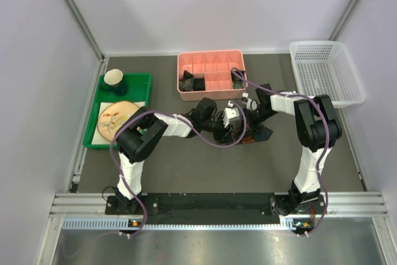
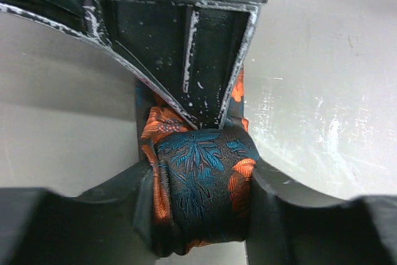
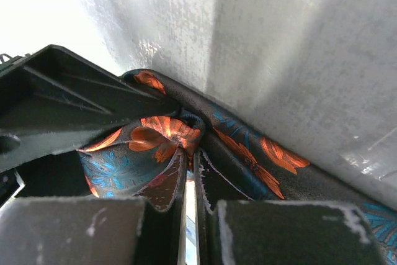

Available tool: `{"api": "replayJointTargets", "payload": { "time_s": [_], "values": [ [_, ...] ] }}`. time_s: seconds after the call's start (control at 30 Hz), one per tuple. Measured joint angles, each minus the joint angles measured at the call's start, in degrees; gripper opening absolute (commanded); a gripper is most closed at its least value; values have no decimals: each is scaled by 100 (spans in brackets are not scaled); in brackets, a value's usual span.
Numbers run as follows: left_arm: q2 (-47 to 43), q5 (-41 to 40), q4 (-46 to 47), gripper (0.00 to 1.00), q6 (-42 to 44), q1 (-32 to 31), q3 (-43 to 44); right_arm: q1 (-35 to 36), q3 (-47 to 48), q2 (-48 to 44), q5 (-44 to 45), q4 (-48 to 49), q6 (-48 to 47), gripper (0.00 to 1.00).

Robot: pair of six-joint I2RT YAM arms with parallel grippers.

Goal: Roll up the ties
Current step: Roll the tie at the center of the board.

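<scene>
Nearest the lens, left wrist view: the two black fingers (image 2: 111,215) of your left pincer (image 2: 200,215), about half open, press on either side of a rolled tie (image 2: 201,175). The cloth is a black weave with teal leaves and orange flowers. The roll sits between the pads and touches both.

Right pincer (image 3: 189,206): jaws closed to a slit, with a fold of the tie nipped between them at the top of the roll. The loose tail runs off across the grey table (image 3: 310,60).

Top view: both pincers meet mid-table, just in front of the pink box (image 1: 211,59). The tie is between them, mostly hidden by the arms.

Handling, as a judgement: light, soft and limp, with a slick weave, so expect the roll to spring loose if you slacken the squeeze. Take hold across the roll's flanks, through all the layers, not by the outer flap alone. Pinch the free tail close to the roll, across its flat width. It is not fragile; snagging on the finger edges is the main risk.
</scene>
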Motion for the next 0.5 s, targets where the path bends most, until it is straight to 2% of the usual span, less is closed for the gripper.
{"api": "replayJointTargets", "payload": {
  "time_s": [0.1, 0.27, 0.3, 0.43, 0.5],
  "values": [
    [26, -76, -295, 28, 20, -24, 179, 2, -7, 0, -9, 22, 83, 0],
    [9, -400, -1373, 22, 691, -133, 636, 7, -87, -11, -142, 177, 264, 0],
    [-7, -501, -1646, 21, 911, -160, 732, 17, -92, -11, -168, 205, 291, 2],
    [-48, -896, -2712, 20, 1777, -251, 1123, 118, -101, -11, -293, 256, 251, 22],
    [-13, -1069, -3294, 20, 2140, -304, 1412, 118, -101, -11, -396, 170, 201, 27]
  ]
}}
